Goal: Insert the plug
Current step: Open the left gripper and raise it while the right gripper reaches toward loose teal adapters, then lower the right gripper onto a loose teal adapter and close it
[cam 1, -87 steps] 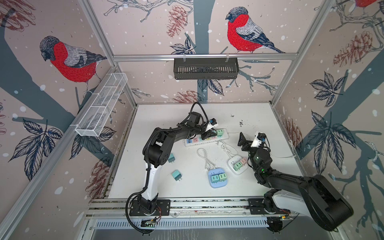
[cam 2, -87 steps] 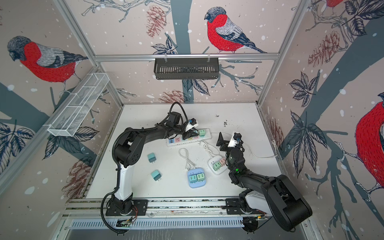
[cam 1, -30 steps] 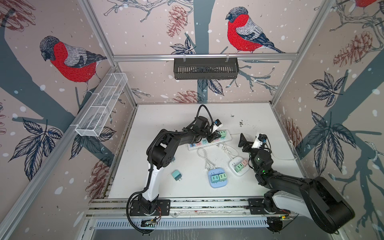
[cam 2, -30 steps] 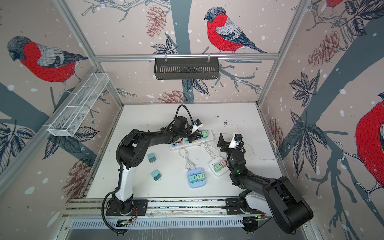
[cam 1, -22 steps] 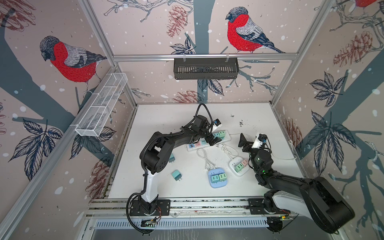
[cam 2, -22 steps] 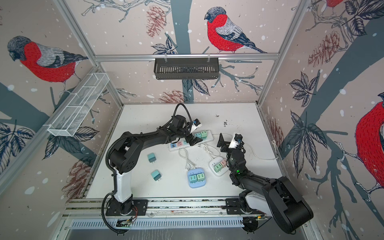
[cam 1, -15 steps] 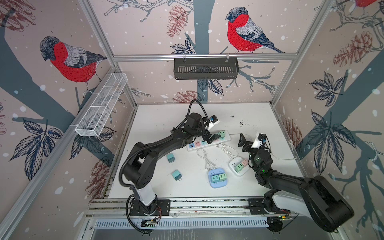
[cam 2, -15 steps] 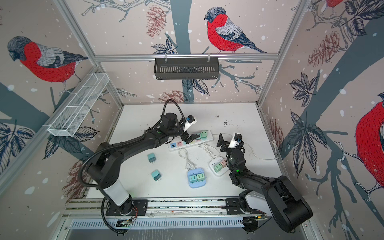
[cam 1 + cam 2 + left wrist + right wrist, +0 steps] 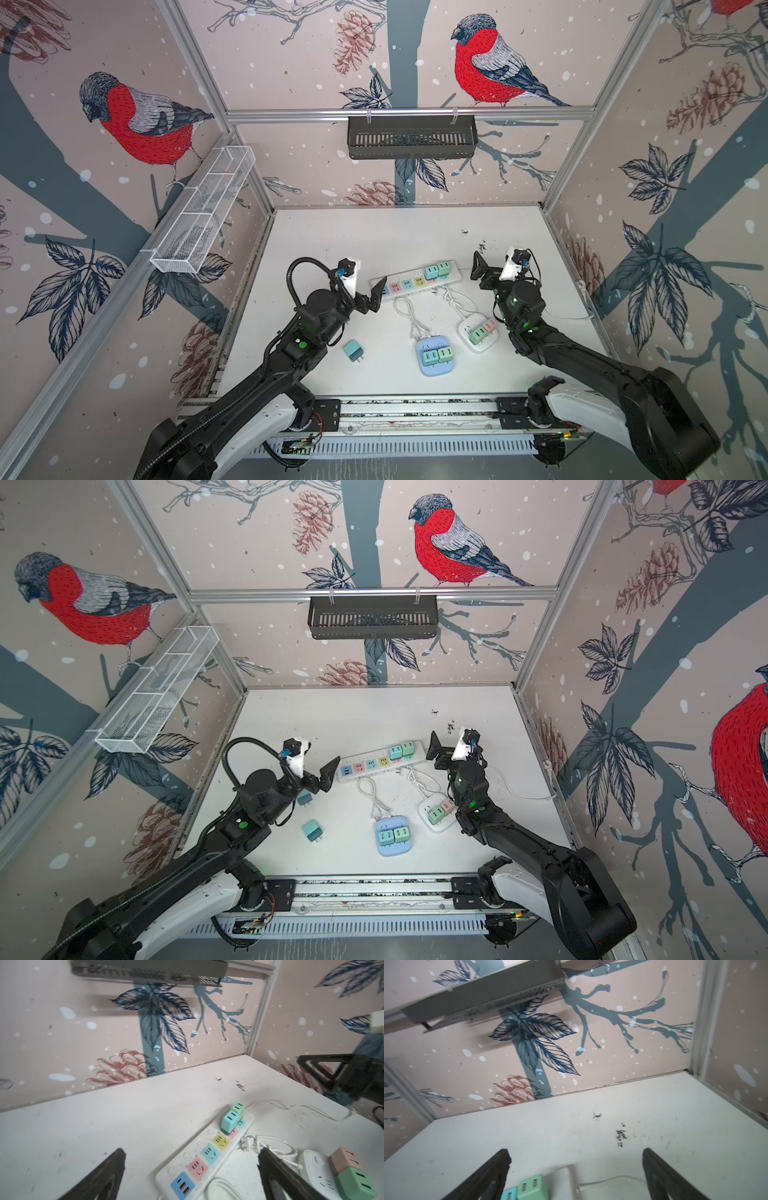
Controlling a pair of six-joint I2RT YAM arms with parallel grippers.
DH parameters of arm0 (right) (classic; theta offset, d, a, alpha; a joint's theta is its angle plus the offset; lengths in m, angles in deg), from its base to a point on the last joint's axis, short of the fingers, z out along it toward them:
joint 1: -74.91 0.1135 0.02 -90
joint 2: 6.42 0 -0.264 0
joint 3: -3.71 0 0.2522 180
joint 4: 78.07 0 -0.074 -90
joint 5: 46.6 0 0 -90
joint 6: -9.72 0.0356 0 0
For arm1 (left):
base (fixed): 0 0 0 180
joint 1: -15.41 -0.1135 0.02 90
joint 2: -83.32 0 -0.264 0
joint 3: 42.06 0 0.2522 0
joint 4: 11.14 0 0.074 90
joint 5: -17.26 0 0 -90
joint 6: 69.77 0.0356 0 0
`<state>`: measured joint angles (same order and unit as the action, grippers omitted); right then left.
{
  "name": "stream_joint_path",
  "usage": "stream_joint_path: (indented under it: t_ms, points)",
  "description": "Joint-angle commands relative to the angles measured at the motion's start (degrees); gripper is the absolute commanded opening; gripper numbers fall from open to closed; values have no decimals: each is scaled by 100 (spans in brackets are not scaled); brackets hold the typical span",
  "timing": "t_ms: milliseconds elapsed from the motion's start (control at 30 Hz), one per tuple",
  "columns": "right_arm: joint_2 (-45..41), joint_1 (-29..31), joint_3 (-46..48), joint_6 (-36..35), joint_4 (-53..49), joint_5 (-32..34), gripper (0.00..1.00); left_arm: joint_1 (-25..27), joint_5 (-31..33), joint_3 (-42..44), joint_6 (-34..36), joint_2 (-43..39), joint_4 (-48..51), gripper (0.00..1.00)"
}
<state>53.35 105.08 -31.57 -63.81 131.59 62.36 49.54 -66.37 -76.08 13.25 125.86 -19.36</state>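
Nearest lies 1 loose teal plug (image 9: 311,830) on the white table (image 9: 353,717), on its side with prongs pointing along the surface, so it would need lifting and turning before it goes in. At its 3 o'clock sits a blue socket block (image 9: 392,850) carrying 1 teal and 1 green plug. At 1 o'clock from that, a white socket block (image 9: 424,810) carries 2 more, 1 green and 1 pink.

A 2nd loose plug (image 9: 304,798) lies partly under the left arm. Just past it the left claw (image 9: 192,1153) hangs spread and empty at the 9 o'clock end of the power strip (image 9: 376,764), free, I judge, to fetch a loose plug.

The strip lies slantwise, with 2 seated plugs (image 9: 229,1121) at its far end and 4 coloured faces bare: 1 blue, 1 pink, 1 teal, 1 yellow. At its 3 o'clock end the right claw (image 9: 576,1153) is also spread and empty, probably placed to steady the strip.

Count: 8 plugs, 2 of them not yet inserted, and 3 socket bodies.
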Motion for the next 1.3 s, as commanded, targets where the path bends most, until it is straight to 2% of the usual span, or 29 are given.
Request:
stream_joint_path:
  t_ms: [0, 67, 100, 233, 333, 367, 400, 500, 600, 733, 900, 1033, 1267]
  points:
    - [-335, 568, -230, -45, -1130, 9, 99, -169, 1072, 545, -858, -444, -215, 99]
    - [-542, 1087, -340, -107, -1380, 162, 99, -300, 1625, 929, -1176, -573, -345, 97]
    - [-640, 1338, -385, -91, -1487, 211, 99, -398, 1596, 1060, -1183, -601, -373, 96]
    - [-822, 2282, -479, -71, -1578, 211, 99, -489, 1536, 1493, -1071, -761, -557, 77]
    - [-690, 2983, -634, -76, -1734, 503, 98, -512, 1760, 1851, -1205, -950, -708, 74]
    - [-614, 3204, -694, -50, -1795, 635, 98, -523, 1717, 1992, -1220, -1054, -796, 75]
    - [-522, 3406, -740, -25, -1845, 738, 98, -523, 1747, 2105, -1274, -1169, -856, 98]
    - [-154, 3968, -864, 36, -1911, 1009, 98, -527, 2166, 2082, -1511, -1598, -401, 99]
    - [319, 4259, -1079, 170, -2022, 1050, 98, -526, 2533, 2172, -1694, -1984, -201, 99]
    - [999, 4519, -1460, 314, -2240, 1051, 98, -526, 2397, 2244, -1637, -2335, -57, 99]
    - [1937, 4736, -1773, 483, -2166, 600, 98, -558, 2801, 2209, -1925, -2344, 134, 99]
    - [2755, 4942, -2220, 735, -2344, 456, 97, -779, 2973, 1990, -2292, -2029, 406, 99]
    - [4112, 5292, -3144, 968, -2849, 215, 95, -1570, 2782, 1466, -3104, -677, 897, 99]
